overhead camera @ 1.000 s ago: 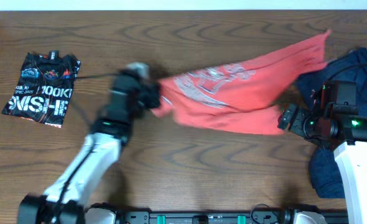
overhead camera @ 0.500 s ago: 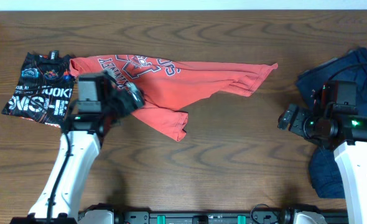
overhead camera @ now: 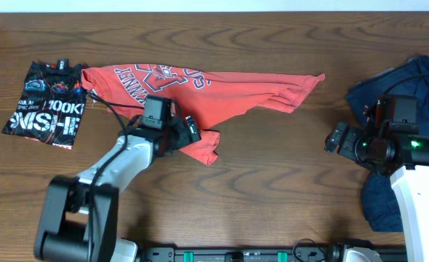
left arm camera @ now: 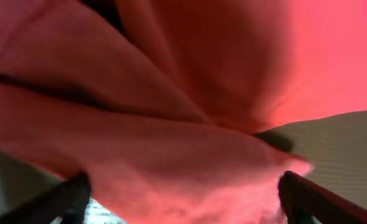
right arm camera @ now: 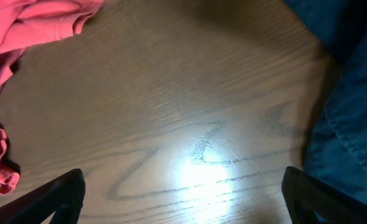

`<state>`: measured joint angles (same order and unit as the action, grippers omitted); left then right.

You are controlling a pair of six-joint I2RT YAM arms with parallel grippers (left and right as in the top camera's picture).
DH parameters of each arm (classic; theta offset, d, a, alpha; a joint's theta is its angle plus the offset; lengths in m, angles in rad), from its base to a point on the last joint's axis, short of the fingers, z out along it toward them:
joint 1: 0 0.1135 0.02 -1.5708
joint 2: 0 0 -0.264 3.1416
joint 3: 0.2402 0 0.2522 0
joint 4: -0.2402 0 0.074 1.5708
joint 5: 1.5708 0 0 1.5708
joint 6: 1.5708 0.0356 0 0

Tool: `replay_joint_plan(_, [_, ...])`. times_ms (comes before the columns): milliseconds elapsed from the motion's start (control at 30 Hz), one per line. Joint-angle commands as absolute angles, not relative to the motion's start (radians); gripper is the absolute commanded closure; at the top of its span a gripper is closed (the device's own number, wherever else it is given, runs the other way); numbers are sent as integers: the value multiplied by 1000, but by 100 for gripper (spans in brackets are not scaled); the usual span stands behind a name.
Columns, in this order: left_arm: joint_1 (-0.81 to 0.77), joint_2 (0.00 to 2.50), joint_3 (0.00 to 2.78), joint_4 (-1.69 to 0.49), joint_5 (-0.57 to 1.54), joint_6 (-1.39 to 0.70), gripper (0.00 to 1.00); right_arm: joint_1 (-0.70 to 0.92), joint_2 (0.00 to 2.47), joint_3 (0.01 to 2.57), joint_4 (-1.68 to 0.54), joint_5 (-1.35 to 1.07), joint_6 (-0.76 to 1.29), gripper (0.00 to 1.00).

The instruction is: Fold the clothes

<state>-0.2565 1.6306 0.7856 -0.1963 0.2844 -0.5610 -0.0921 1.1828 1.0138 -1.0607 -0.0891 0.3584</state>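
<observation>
**Overhead view.** The coral-red T-shirt (overhead camera: 222, 87) lies on the table (overhead camera: 273, 196) as a crumpled band running from upper left toward right of centre, lettering upward. Its left end is just beside the black graphic tee (overhead camera: 49, 103); contact cannot be confirmed. That tee looks already folded. The left tool (overhead camera: 189, 131) sits over a bunched flap at the shirt's lower edge, probably positioned to draw it flat. The right tool (overhead camera: 333, 138) hangs over bare wood, well apart from the shirt. The navy-blue garment (overhead camera: 411, 80) is heaped at the right edge, partly under that arm. No fold is yet made in the red shirt.

**Left wrist view.** Both fingers (left arm camera: 71, 193) stand wide apart at the lower corners. Red cloth fills the span between them, unclamped.

**Right wrist view.** The fingers (right arm camera: 65, 193) are likewise spread, with nothing between them but wood. Red cloth shows at upper left and navy at the right.
</observation>
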Motion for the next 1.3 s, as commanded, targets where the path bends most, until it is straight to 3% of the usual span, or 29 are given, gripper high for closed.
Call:
replay_joint_plan(0, [-270,1660,783,-189,276,-574,44,-98,1183,1028,-1064,-78,350,1])
replay_joint_plan(67, [-270,1656,783,-192,276,-575,86,-98,1183,1028,-1063,-78,350,1])
replay_joint_plan(100, [-269,1652,783,-194,276,-575,94,-98,1183,1028,-1063,-78,350,1])
replay_joint_plan(333, [-218,1489,784,-400,267,-573,94,-98,1183,1028,-1062,-75,350,1])
replay_joint_plan(533, [-83,1253,784,-762,59,-574,94,-98,1184,1028,-1048,-75,350,1])
replay_joint_plan(667, [-10,1166,783,-818,10,-606,94,-98,1184,1028,-1042,-75,350,1])
replay_joint_plan(700, [-4,1157,783,-796,40,-607,85,-98,1184,1028,-1040,-75,350,1])
replay_joint_plan(767, [-9,1157,783,-737,117,-607,33,-98,1185,1028,-1039,-75,351,1])
replay_joint_plan(833, [-22,1174,783,-669,185,-608,9,-98,1185,1028,-1040,-75,350,1])
replay_joint_plan(867, [-33,1190,783,-627,212,-608,1,-98,1185,1028,-1040,-75,351,1])
replay_joint_plan(1267, [-194,1551,783,-288,225,-720,2,-98,1185,1028,-1042,-76,350,1])
